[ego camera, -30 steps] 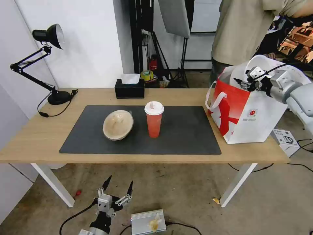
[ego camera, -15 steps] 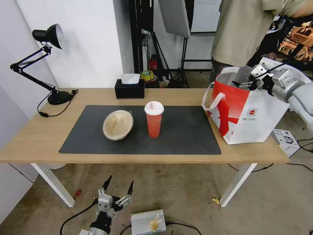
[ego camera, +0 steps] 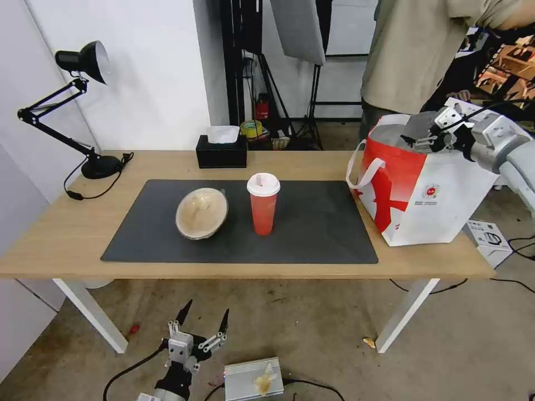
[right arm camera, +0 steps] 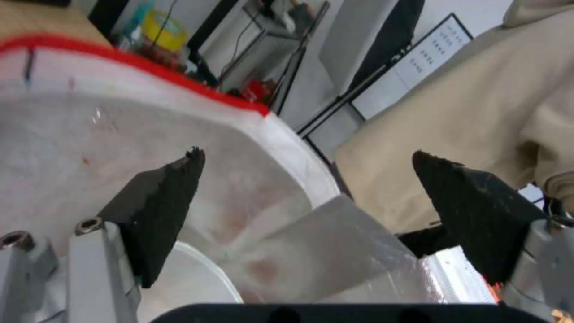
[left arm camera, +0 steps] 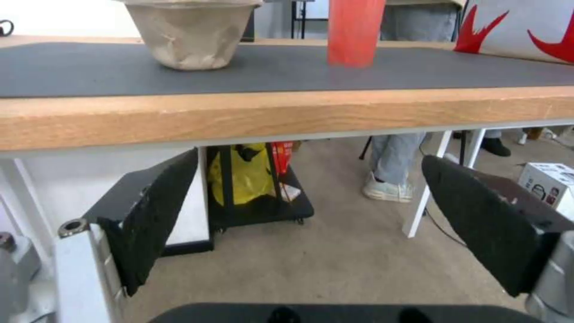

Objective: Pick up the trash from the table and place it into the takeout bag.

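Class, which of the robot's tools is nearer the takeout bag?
The right tool, open above the takeout bag's mouth. The left tool hangs open below the table, far off.

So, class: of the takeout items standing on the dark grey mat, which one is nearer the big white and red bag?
The tall red drink cup with white lid; the beige bowl sits farther from the takeout bag.

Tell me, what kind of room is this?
Probably a studio or lab set up as an office desk: a light-wood table with a black desk lamp, photography light stands behind it, and loose cables on a bare concrete floor.
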